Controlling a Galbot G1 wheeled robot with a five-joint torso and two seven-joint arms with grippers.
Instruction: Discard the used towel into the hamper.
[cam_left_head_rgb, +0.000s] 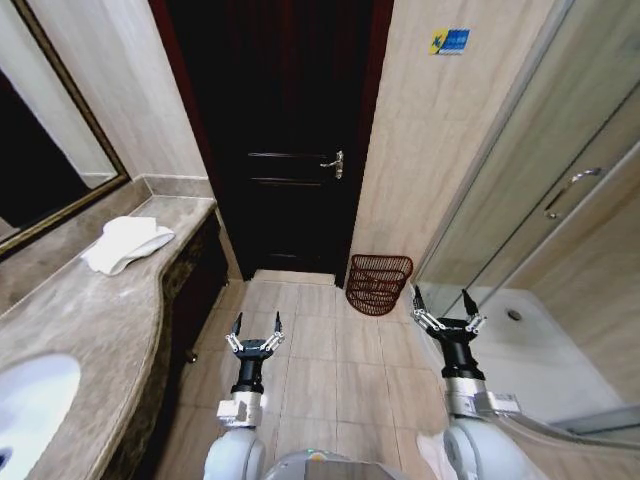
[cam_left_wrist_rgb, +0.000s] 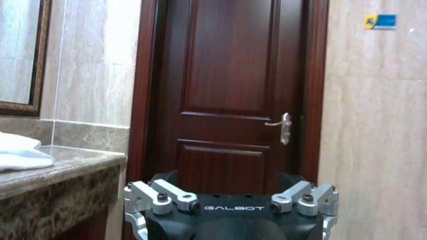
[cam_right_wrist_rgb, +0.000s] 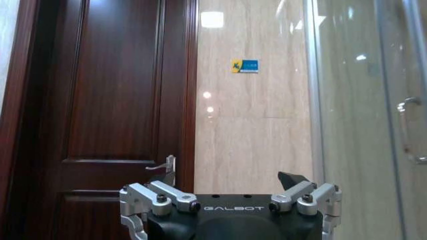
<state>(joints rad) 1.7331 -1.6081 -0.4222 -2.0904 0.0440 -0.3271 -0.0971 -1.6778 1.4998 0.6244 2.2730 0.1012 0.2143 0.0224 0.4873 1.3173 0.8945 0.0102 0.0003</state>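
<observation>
A dark wooden door (cam_left_head_rgb: 290, 150) with a metal handle (cam_left_head_rgb: 334, 163) stands closed between beige tiled walls (cam_left_head_rgb: 440, 150). The floor (cam_left_head_rgb: 320, 350) has beige tiles. A marble surface (cam_left_head_rgb: 90, 320) with a framed mirror (cam_left_head_rgb: 40, 150) is at left, a glass shower (cam_left_head_rgb: 560, 200) at right.

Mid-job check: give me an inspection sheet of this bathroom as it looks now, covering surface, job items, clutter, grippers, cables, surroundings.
Surface: marble counter on the robot's left, sink basin at its near end; tiled floor ahead.
Job's things: white towel lying crumpled on the counter's far end; hamper on the floor against the wall right of the door.
Clutter: nothing seen.
Grippers: left gripper open, empty, over the floor; right gripper open, empty, near the hamper.
Cables: nothing seen.
Surroundings: dark wooden door closed, mirror above the counter, glass shower enclosure on the right.
</observation>
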